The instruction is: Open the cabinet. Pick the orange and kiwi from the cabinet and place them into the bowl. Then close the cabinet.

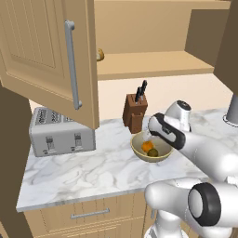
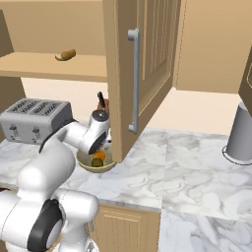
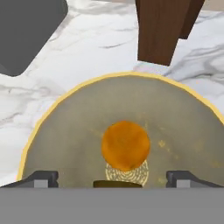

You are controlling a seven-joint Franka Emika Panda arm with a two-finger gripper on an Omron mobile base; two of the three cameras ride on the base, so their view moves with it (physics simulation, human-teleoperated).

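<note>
Hand view is looking straight down into the bowl (image 3: 65, 127); gripper (image 3: 116, 178) is hanging over it with its two finger tips (image 3: 41, 178) standing wide apart at the bottom edge, gripping nothing. Orange (image 3: 125, 145) is lying loose on the bowl's speckled inside, between and just past the tips, touching neither. A dark sliver is peeking in at the bottom edge under the orange, too cut off to name. Beyond the bowl rim, the brown knife block (image 3: 159, 28) is standing on the marble counter (image 3: 96, 48), and a grey toaster corner (image 3: 28, 30) is showing at upper left.

Left base view: the white arm is reaching forward over the counter, its wrist sitting just above the bowl (image 1: 139, 149), hiding the gripper. Orange (image 1: 147, 146) and kiwi (image 1: 153, 152) are both lying inside the bowl, side by side and touching, kiwi nearer the camera. Knife block (image 1: 135, 111) is standing just behind the bowl; toaster (image 1: 60, 131) is sitting well to the left.

Farther back, the cabinet (image 1: 153, 65) is standing open, its left door (image 1: 51, 56) swinging out toward the camera, with grey bar handle (image 1: 72, 65). A tan-brown roundish item (image 1: 100, 55) is lying on the shelf.

Right base view: the other open door (image 2: 140, 74) is hanging in front of part of the bowl (image 2: 96, 166); a grey cylinder (image 2: 241, 135) is standing at far right.
</note>
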